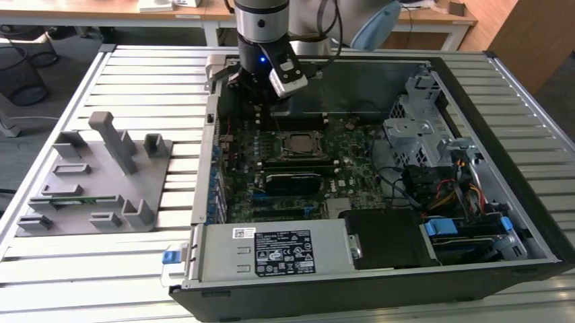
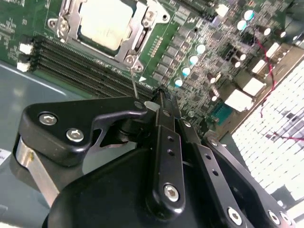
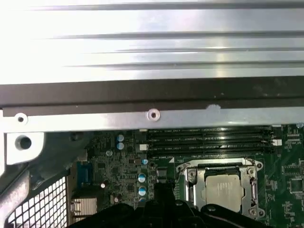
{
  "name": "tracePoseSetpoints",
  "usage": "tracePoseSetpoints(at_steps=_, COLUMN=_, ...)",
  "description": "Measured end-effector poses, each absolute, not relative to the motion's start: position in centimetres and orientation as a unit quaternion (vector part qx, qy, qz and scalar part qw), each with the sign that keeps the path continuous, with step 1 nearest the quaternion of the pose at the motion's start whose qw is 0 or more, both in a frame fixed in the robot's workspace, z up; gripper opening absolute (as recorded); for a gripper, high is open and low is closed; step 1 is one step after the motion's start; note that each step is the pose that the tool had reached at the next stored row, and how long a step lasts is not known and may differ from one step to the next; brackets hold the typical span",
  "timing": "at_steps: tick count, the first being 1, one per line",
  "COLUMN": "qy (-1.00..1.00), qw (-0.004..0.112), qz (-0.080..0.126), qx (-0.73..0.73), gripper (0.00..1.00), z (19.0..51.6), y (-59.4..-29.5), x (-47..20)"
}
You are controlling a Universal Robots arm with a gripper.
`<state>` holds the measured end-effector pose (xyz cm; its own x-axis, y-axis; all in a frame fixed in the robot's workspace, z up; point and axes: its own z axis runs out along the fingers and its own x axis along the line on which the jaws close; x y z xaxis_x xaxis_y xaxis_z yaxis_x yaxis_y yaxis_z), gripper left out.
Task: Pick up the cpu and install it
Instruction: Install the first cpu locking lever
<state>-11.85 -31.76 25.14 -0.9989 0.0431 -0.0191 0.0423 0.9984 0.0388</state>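
The cpu (image 1: 297,145) lies flat in the silver-framed socket on the green motherboard inside the open computer case, its silver top up. Both wrist views show the cpu (image 2: 107,23) (image 3: 223,190) seated, with the socket's metal frame (image 2: 142,33) around it. My gripper (image 1: 269,111) hangs just behind the socket, over the memory slots, and is off the cpu. In the second wrist view the gripper (image 2: 161,97) has its fingers pressed together with nothing between them. A thin metal rod (image 2: 135,83) rises from the socket's corner right beside the fingertips.
A grey holder (image 1: 99,175) carrying a green memory stick (image 1: 81,199) sits outside the case at the exterior view's left. Inside the case are the power supply (image 1: 269,249), a drive cage (image 1: 418,128) and cables (image 1: 449,195). Black memory slots (image 2: 85,66) run beside the socket.
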Motion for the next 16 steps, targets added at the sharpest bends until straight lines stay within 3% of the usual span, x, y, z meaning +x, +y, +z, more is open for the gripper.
tracePoseSetpoints(at_steps=16, qy=1.0, qw=0.01, qz=0.022, qx=0.014, gripper=0.11, z=25.33, y=-30.99, x=-11.02)
